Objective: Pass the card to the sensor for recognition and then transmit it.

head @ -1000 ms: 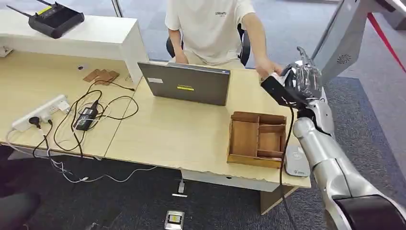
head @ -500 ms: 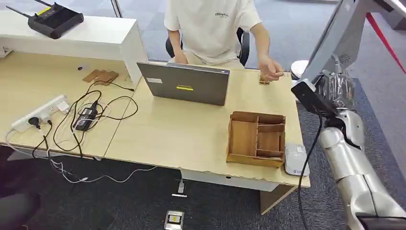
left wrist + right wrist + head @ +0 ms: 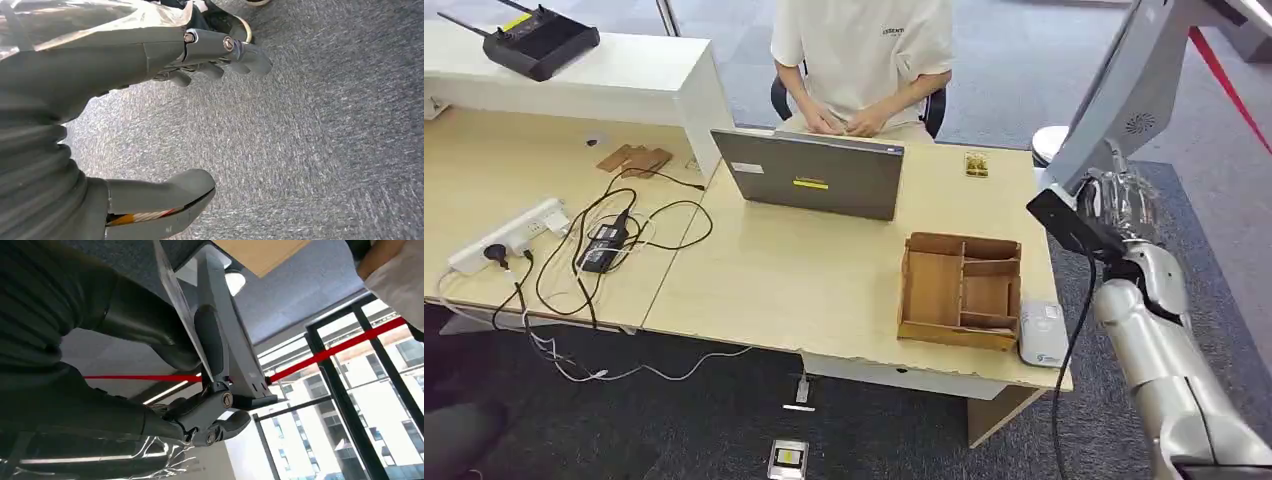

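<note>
On the desk [image 3: 824, 280]: one card [image 3: 975, 164]; one laptop [image 3: 809, 175]; one sensor [image 3: 1043, 334]

1. Pale wood-grain desk [image 3: 824, 280], light tan all over.
2. Mid-brown wooden organiser [image 3: 961, 291], darker in its compartments.
3. Dark grey laptop [image 3: 817, 175] with a yellow sticker and a small white label on the lid.
4. Light grey sensor [image 3: 1043, 334] with a small teal mark.
5. White power strip [image 3: 509, 235]; black cables [image 3: 624, 235] and black adapter.
6. Black router [image 3: 541, 39] with a yellow label, on a white shelf [image 3: 624, 75].
7. White T-shirt with small dark print on the person [image 3: 864, 50].
8. Blue-grey speckled carpet [image 3: 1014, 60]; red strap in the air above it.
9. Silver arm, right hand [image 3: 1124, 200] wrapped in glossy clear film.
10. Matte grey left hand [image 3: 165, 65] over grey flecked carpet.
11. Small card [image 3: 976, 164], gold and brown.
</note>
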### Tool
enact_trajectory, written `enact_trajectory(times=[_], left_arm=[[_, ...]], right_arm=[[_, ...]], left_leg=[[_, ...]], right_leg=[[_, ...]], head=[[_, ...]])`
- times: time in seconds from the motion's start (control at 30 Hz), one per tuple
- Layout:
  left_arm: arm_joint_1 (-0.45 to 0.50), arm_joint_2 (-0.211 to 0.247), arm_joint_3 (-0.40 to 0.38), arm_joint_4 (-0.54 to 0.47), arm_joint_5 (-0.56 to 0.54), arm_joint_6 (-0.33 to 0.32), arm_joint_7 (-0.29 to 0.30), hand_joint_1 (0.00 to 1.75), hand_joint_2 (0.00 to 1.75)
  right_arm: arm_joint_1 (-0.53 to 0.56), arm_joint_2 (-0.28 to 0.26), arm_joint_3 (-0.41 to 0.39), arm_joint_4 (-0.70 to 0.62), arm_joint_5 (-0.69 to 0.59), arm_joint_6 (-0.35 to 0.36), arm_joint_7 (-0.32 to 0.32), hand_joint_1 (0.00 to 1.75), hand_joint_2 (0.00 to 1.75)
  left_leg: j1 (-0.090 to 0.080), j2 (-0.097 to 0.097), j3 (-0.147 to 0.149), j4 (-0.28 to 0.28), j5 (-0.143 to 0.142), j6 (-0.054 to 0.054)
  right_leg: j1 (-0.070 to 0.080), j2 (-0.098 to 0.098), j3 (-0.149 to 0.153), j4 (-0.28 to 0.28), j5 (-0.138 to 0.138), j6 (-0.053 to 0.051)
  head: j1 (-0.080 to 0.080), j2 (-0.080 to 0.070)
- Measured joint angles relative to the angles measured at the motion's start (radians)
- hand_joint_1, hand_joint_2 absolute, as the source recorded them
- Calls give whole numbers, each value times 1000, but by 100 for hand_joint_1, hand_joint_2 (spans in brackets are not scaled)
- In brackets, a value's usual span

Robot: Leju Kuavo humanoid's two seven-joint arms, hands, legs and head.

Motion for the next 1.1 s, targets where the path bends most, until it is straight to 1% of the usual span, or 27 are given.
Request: enact_trajectory(times=[0.5,1.1], left_arm=[[17,8,18,3,15,11,-8,0,175],[32,17,36,5,26,16,-18,0,175]], right_arm=[[89,-52,-1,-16,-1,17,27,175,175],[150,-55,-1,-23,-6,33,37,175,175]], left_leg=[[0,0,-1,0,0,0],[0,0,-1,0,0,0]], right_leg=[[0,0,0,0,0,0],[0,0,-1,0,0,0]], head=[[0,0],[0,0]])
